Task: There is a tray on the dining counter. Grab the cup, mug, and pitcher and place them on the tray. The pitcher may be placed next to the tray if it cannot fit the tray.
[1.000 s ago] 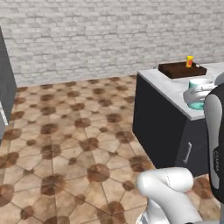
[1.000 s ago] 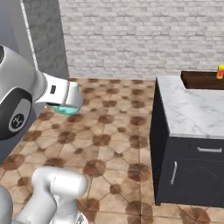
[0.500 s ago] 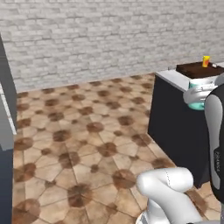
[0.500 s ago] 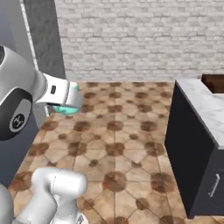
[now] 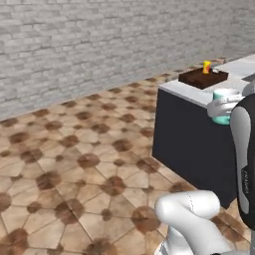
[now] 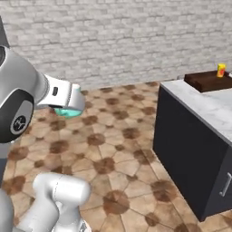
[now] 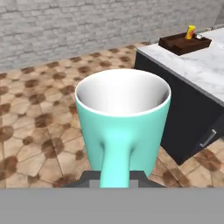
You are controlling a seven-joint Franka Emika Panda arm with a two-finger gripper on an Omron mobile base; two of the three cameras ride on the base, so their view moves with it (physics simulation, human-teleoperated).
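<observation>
At the end of the arm, in the hand view, the gripper (image 7: 114, 178) is clamped on the handle of the mug (image 7: 123, 120), and we see the mug upright with its whitish inside open to the camera. The handle runs straight down toward the fingers, which are mostly hidden behind it, so we cannot say exactly how the pads sit on it. In the left base view the mug (image 5: 223, 106) shows as a teal shape just beside the arm's dark forearm, carried in the air in front of the dark counter (image 5: 189, 137). In the right base view the mug (image 6: 68, 111) peeks out below the white wrist, above the patterned tile floor (image 6: 113, 149).

Farther out, the counter (image 7: 192, 65) has a marble top and dark sides. On its far end sits the tray (image 7: 183, 44), dark brown with a low rim. The cup (image 7: 190, 31) stands in the tray, yellow, looking upright, though it is small and we cannot tell its tilt for sure. Same pair in the left base view: tray (image 5: 203, 77) with cup (image 5: 206, 67). In the right base view the tray (image 6: 209, 80) holds the cup (image 6: 221, 70) near its far side. The mug is well apart from the tray. A grey brick wall (image 5: 99, 45) runs behind everything.
</observation>
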